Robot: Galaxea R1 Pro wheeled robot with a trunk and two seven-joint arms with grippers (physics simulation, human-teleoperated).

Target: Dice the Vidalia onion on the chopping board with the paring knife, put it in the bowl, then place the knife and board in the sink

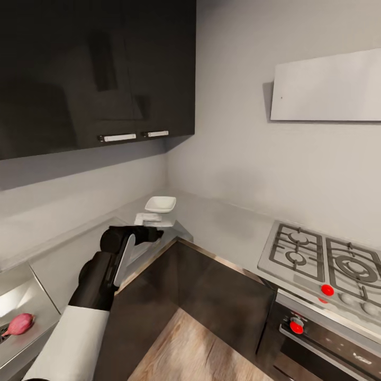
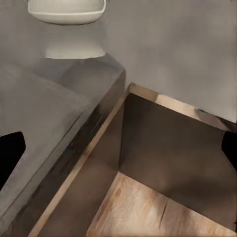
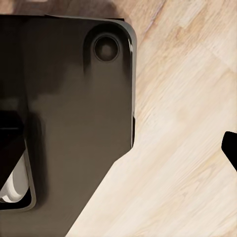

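The pinkish Vidalia onion lies on the steel sink at the lower left of the head view, to the left of my left arm. The white bowl stands on the countertop in the corner. My left gripper hovers over the counter's edge just short of the bowl, open and empty, its dark fingertips wide apart. My right gripper hangs low over the wooden floor, open with nothing between its fingers. The chopping board and paring knife are out of view.
A gas stove with red knobs sits at the right above an oven. Dark wall cabinets hang over the counter. Dark base cabinets frame a wedge of wooden floor. My own dark base lies under the right gripper.
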